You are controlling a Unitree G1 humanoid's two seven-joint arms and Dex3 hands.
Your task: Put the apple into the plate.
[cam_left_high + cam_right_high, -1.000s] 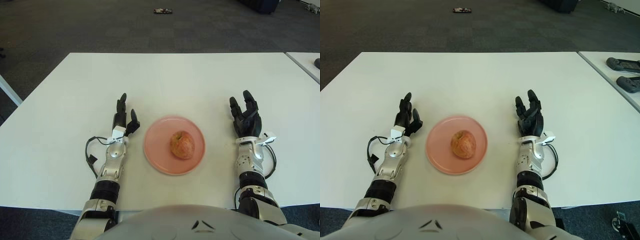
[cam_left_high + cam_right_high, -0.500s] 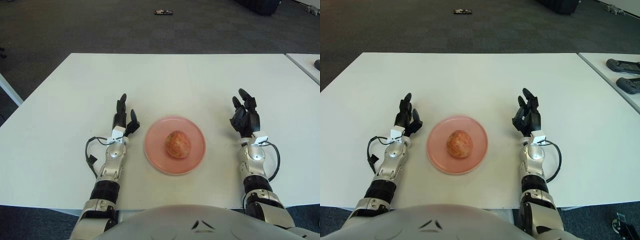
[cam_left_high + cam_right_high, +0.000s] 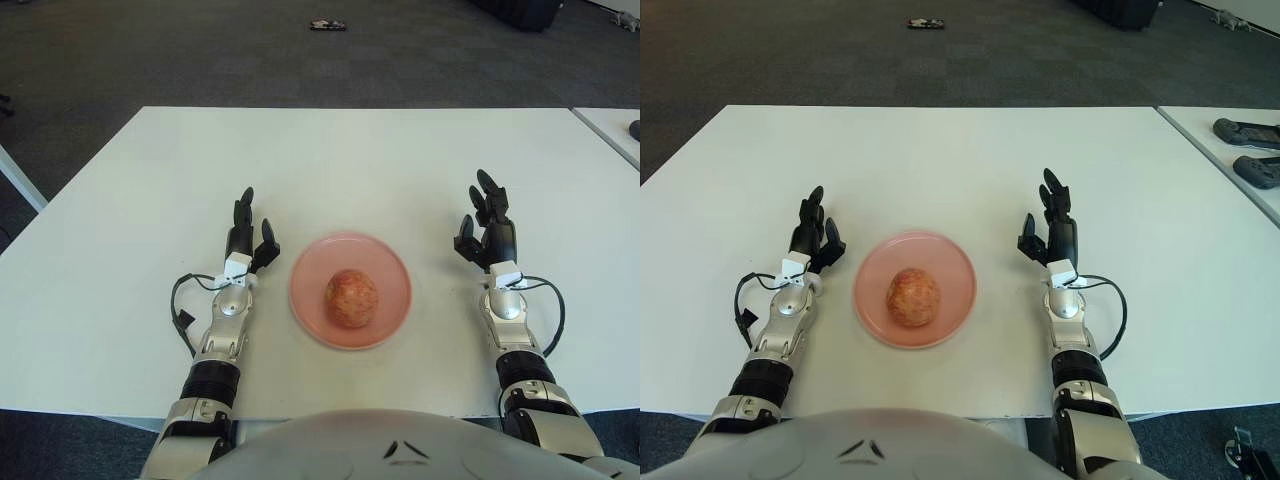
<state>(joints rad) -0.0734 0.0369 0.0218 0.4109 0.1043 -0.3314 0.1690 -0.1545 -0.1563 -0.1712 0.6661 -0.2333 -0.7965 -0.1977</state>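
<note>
Between both spread robot hands, apple (image 3: 351, 298) lies on plate (image 3: 392, 268); untouched.

No readable text, label, brand, number or sign appears anywhere in either view.

A white table (image 3: 380, 160) carries a pink plate (image 3: 392, 275) near its front edge, midway between the robot's two forearms.
</note>
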